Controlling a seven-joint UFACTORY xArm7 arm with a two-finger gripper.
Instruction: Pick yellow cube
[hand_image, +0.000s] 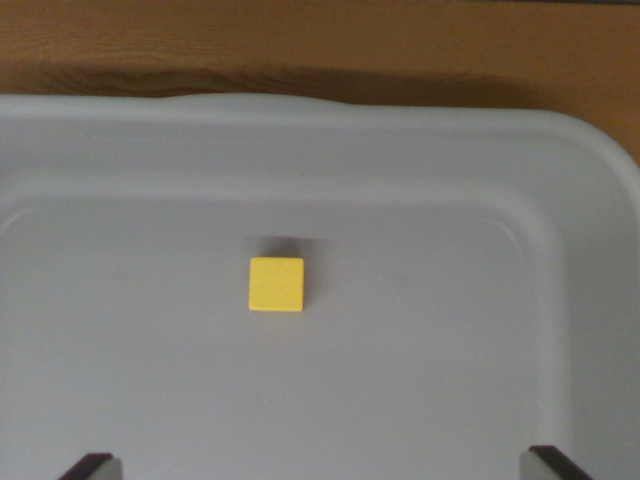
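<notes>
Contents of wrist view, itemised.

Yellow cube (276, 285): one, small, lying flat on the floor of a pale grey plastic tray (560, 200), slightly left of frame centre and well apart from every tray wall. Top face squarely toward the camera, edges near parallel to the frame edges. Short dark shadow along its upper edge. Judged light, rigid and solid, likely wood or hard plastic; faces look smooth and matte, so moderate grip should hold without crushing. Best hold: two opposite vertical side faces, left and right, pads centred on the faces.

Gripper (320, 468): only the two dark fingertips (90, 465) show, at the lower left and lower right corners of the frame. They stand wide apart, far wider than the cube, and hold nothing. The cube sits above their line in the frame and a little left of their midpoint, so a small sideways correction and a descent appear to remain.

Wooden counter (300, 40): brown band across the top of the frame, beyond the tray's far rim.
</notes>
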